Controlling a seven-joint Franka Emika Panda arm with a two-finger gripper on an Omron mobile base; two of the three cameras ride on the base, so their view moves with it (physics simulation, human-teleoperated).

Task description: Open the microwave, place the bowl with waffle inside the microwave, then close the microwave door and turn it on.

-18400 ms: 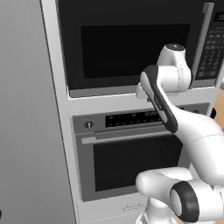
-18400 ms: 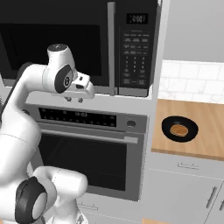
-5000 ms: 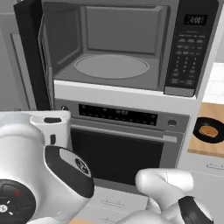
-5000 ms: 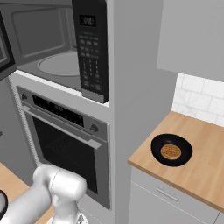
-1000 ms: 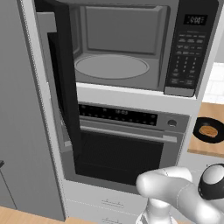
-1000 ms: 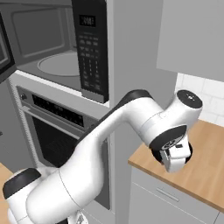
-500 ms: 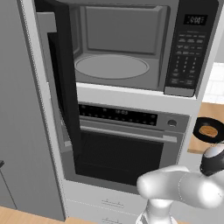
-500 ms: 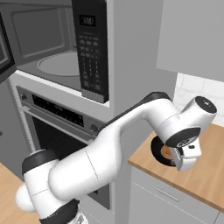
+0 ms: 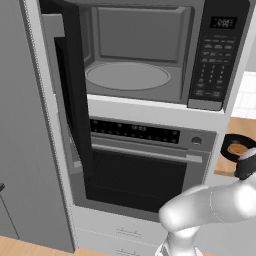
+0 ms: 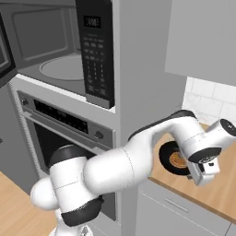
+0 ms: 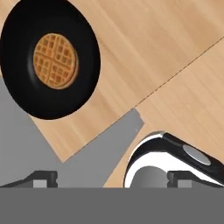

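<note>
The bowl with waffle is seen on the wooden counter, close to its edge nearest the oven column, with the round golden waffle lying flat in the middle of the black bowl. In the right base view the bowl is partly hidden behind the arm's wrist. The gripper is held above the counter, just beside the bowl and not touching it; its fingers are spread apart and nothing is held between them. The microwave is set in the column above the oven. The microwave door is swung wide open to the left, and the glass turntable is exposed inside.
</note>
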